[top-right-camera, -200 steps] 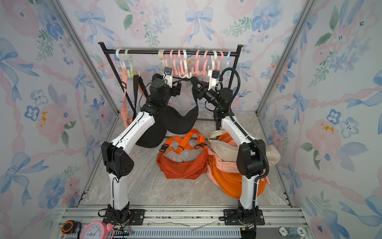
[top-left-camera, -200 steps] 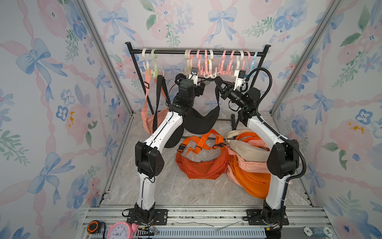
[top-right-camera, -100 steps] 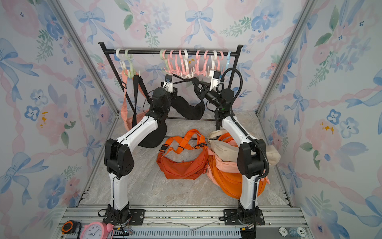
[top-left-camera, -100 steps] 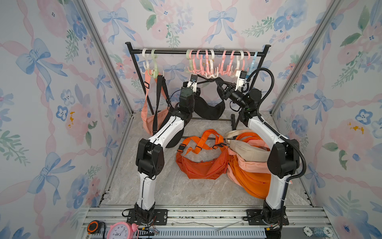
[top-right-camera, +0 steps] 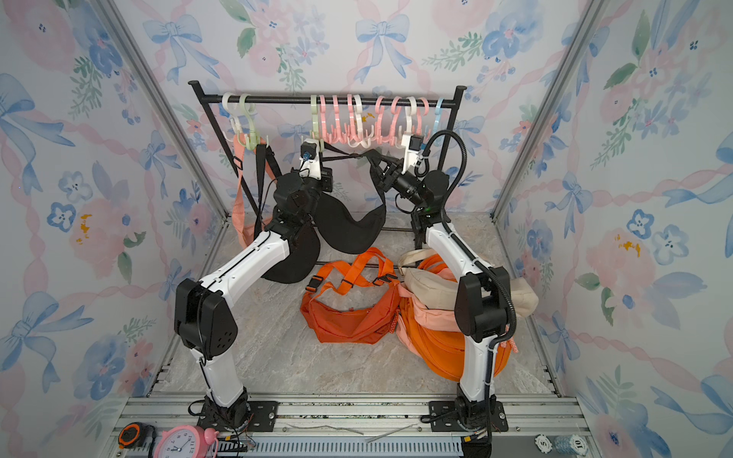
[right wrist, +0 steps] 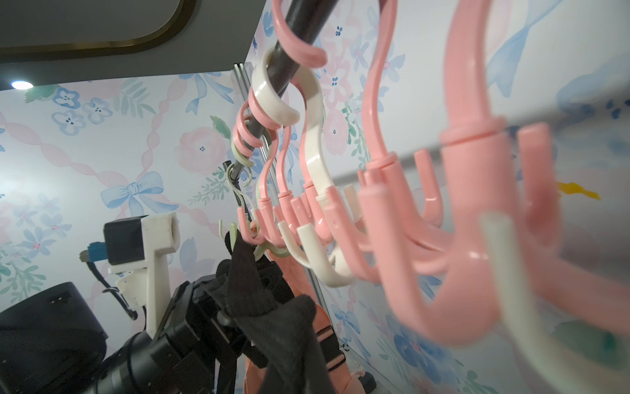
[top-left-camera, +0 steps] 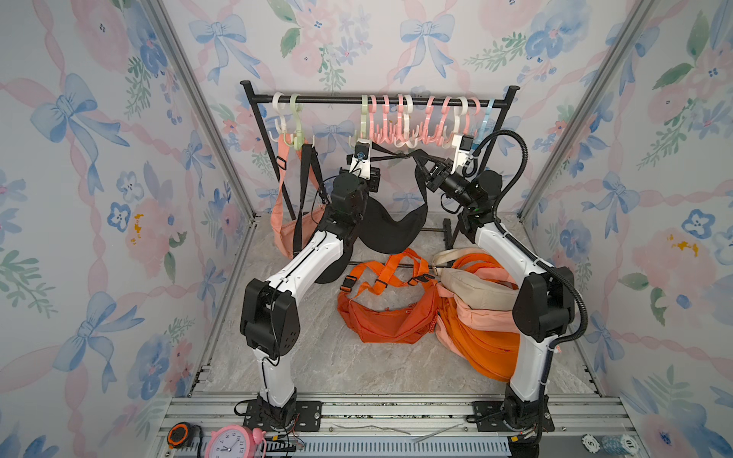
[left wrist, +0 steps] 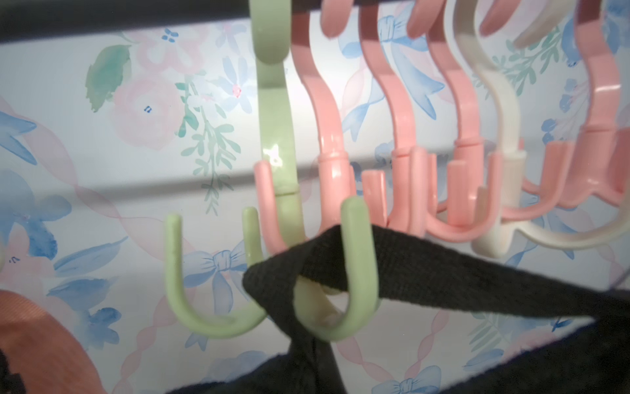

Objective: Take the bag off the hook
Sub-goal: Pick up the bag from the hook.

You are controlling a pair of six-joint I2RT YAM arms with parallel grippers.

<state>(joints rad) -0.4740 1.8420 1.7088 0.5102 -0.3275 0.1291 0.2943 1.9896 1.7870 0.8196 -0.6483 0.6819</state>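
A black bag (top-left-camera: pixel 392 234) (top-right-camera: pixel 349 234) hangs under the rack, its strap (left wrist: pixel 443 276) looped over a prong of the pale green hook (left wrist: pixel 358 273) (top-left-camera: pixel 364 123). Just below that hook, my left gripper (top-left-camera: pixel 373 164) (right wrist: pixel 218 303) is shut on the strap. From there the strap (top-left-camera: pixel 396 156) runs taut sideways to my right gripper (top-left-camera: pixel 430 167) (top-right-camera: pixel 382 168), which is shut on its other part. In the left wrist view my own fingers are hidden by the dark strap.
The black rail (top-left-camera: pixel 337 98) carries several pink and white hooks (top-left-camera: pixel 420 123). A peach bag (top-left-camera: pixel 283 222) and another black bag (top-left-camera: pixel 329 273) hang at the left. Orange bags (top-left-camera: pixel 388 321) and a beige bag (top-left-camera: pixel 472 289) lie on the floor. A pink clock (top-left-camera: pixel 228 442) sits at the front.
My left gripper has gone from open to shut on the strap beneath the green hook. The bag's body rose half a second ago and hangs lower again. The right gripper stayed shut.
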